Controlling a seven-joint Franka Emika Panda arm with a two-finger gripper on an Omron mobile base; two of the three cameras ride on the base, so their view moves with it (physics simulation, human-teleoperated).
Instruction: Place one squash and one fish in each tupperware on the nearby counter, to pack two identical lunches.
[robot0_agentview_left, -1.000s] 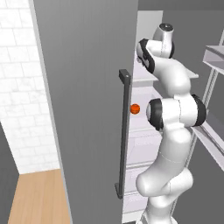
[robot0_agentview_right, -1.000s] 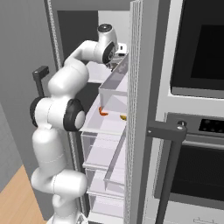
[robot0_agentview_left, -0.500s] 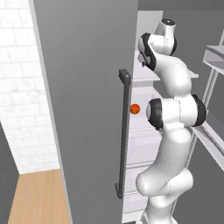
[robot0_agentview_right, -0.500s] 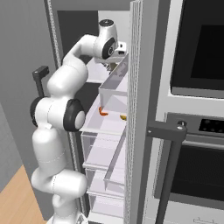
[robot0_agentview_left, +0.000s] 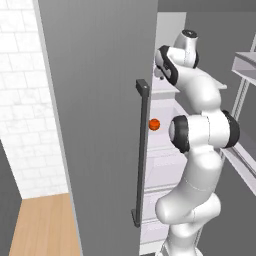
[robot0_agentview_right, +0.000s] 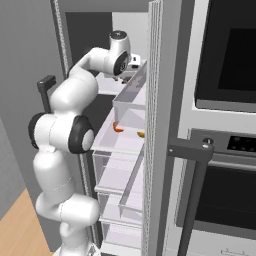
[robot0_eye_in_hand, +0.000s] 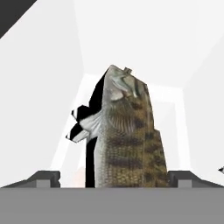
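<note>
Open fridge (robot0_agentview_right: 125, 150), fish (robot0_eye_in_hand: 124, 135) between spread jaws, orange squash (robot0_agentview_left: 154, 124) on shelf

White fridge shelf (robot0_agentview_right: 112, 137) carries 2 squash, apparently: orange-red (robot0_agentview_right: 117, 128), yellow (robot0_agentview_right: 141, 134).

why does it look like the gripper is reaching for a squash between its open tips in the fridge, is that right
Not a squash: the hand view shows a scaly brown-grey fish standing between the open gripper tips. The rest holds; the right base view shows the arm reaching into the fridge.
</note>
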